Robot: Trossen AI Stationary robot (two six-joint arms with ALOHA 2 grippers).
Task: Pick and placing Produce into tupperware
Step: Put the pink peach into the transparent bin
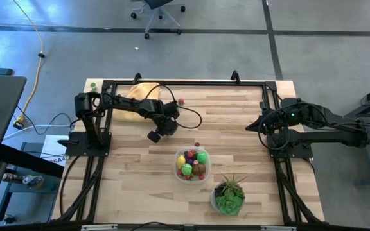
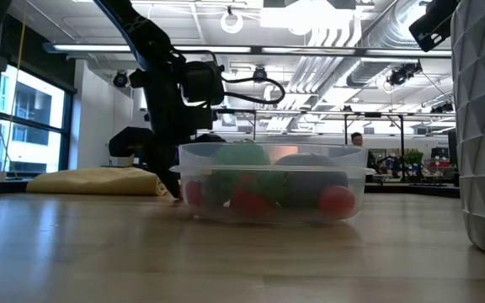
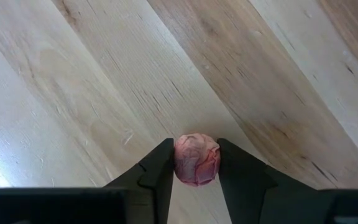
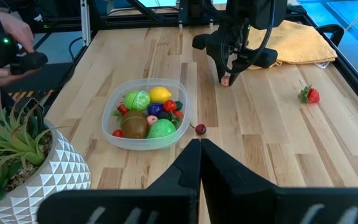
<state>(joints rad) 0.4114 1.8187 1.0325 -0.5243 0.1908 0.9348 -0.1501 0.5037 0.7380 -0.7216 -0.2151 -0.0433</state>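
We see the left gripper (image 3: 194, 167) closed on a small pink ball (image 3: 196, 159), above the table (image 1: 140, 186) behind the tupperware (image 1: 192, 165). The right gripper (image 4: 200, 149) waits closed at the right side.

Pale pink, faintly veined toy produce piece (image 3: 196, 160) sits between the left gripper's (image 3: 195, 177) black fingers; pale, streaky wood-grain table (image 3: 104, 81) beneath; beyond it, the clear tupperware (image 4: 143, 140) holds green, yellow, red, brown and purple produce; yellow cloth (image 4: 300, 37); white faceted pot (image 4: 55, 171).
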